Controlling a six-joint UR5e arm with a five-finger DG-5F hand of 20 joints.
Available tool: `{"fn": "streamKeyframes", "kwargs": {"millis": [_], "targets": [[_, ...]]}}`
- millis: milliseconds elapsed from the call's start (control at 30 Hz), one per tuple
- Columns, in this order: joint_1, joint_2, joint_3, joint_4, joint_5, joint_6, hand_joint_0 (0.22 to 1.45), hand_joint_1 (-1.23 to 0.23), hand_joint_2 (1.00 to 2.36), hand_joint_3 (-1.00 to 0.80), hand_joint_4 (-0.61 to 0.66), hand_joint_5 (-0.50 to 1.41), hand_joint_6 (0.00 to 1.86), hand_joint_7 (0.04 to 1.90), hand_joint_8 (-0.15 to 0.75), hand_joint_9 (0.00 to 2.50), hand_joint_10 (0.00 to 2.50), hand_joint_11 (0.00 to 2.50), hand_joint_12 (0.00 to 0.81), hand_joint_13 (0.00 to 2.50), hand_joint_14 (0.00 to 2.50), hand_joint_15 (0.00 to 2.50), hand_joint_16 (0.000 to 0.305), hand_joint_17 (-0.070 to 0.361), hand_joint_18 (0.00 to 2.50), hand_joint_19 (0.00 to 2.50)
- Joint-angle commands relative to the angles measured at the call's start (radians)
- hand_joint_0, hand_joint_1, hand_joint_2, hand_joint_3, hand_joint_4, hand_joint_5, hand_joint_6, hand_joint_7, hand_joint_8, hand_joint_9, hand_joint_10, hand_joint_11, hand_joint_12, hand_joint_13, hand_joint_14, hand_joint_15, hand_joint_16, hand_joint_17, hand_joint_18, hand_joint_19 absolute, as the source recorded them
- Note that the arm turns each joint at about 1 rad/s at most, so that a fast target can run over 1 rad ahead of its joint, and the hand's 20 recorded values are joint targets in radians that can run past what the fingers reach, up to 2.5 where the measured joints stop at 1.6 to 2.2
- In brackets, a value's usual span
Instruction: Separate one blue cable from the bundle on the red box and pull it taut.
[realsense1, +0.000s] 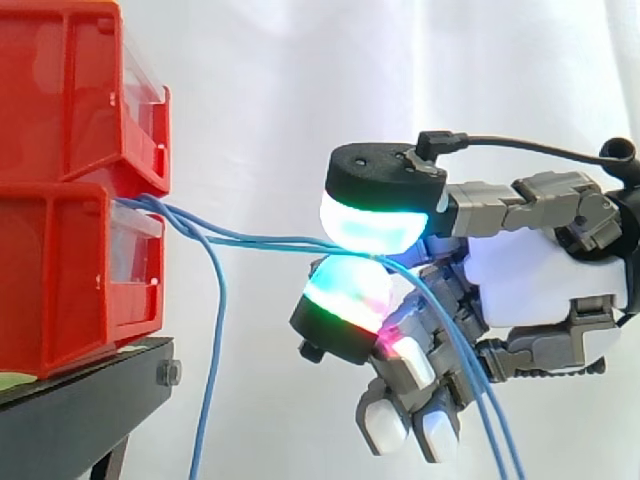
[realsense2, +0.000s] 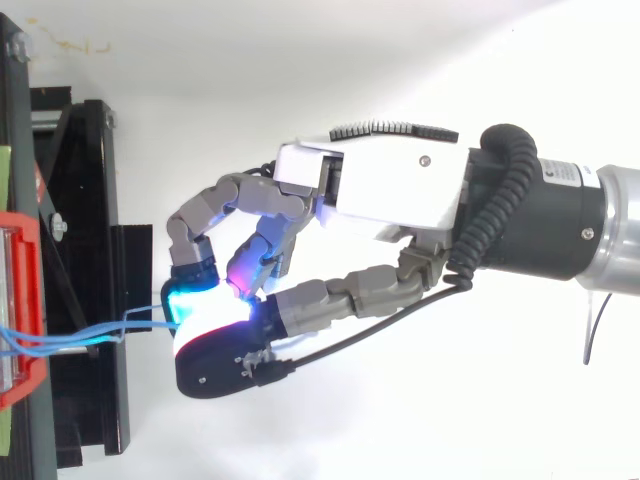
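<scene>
The hand (realsense1: 550, 275) is clamped on the blue cables (realsense1: 260, 240). Two glowing pads (realsense1: 370, 225) meet, one above the other, with the strands pinched between them. In the top view the other fingers curl in beside the pinch.

The cables leave the front of the lower bin (realsense1: 60, 280), where it meets the bin stacked on it, and run almost level to the pinch. The bins lie to the left of the hand in the side view, near but not touching, and stand on the black stand (realsense1: 90, 385). More than one strand seems to enter the pinch, though I cannot tell exactly how many. Behind the pads the strands hang down past the palm. One loose cable (realsense1: 215, 340) drops away just beside the bin and is not in the hand.

The held span's long axis runs from bin to hand with only a slight sag. To tighten it, the hand probably has to draw back along that same line, straight away from the bins. If several strands are pinched, they would all tighten together, not just one.
</scene>
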Motion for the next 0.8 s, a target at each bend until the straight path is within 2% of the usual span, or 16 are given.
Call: {"fn": "streamKeyframes", "kwargs": {"millis": [0, 167, 300, 500, 633, 767], "targets": [[0.000, 0.000, 0.004, 0.000, 0.000, 0.000, 0.61, -0.79, 1.02, -0.07, 0.01, -0.18, 0.91, 1.13, 0.346, 1.05, 0.02, 0.88, 0.410, 0.94, 0.02, 0.55, 0.048, 0.108, 0.91, 0.62], [0.000, 0.000, 0.005, 0.000, 0.002, 0.000, 0.70, -0.90, 1.02, -0.17, -0.08, -0.19, 0.92, 1.23, 0.324, 1.01, 0.02, 0.89, 0.390, 0.91, 0.02, 0.54, 0.044, 0.098, 0.89, 0.57], [-0.002, 0.000, 0.005, 0.000, 0.002, 0.000, 0.76, -0.91, 1.00, -0.50, -0.04, -0.19, 0.92, 1.11, 0.315, 0.98, 0.02, 0.87, 0.379, 0.90, 0.02, 0.53, 0.043, 0.096, 0.90, 0.55], [-0.003, 0.000, 0.007, 0.000, 0.002, 0.000, 0.77, -0.91, 1.00, -0.50, -0.03, -0.19, 0.91, 1.12, 0.310, 0.99, 0.02, 0.86, 0.373, 0.91, 0.02, 0.53, 0.042, 0.095, 0.90, 0.53], [-0.003, 0.000, 0.005, 0.000, 0.002, 0.000, 0.71, -0.92, 1.00, -0.50, 0.03, -0.18, 0.91, 1.15, 0.313, 1.01, 0.02, 0.88, 0.373, 0.91, 0.02, 0.53, 0.042, 0.094, 0.90, 0.54], [-0.005, 0.000, 0.005, 0.000, 0.002, 0.000, 0.54, -0.86, 1.00, -0.50, 0.07, -0.16, 0.89, 1.12, 0.333, 1.06, 0.02, 0.89, 0.395, 0.92, 0.02, 0.54, 0.045, 0.102, 0.91, 0.58]]}}
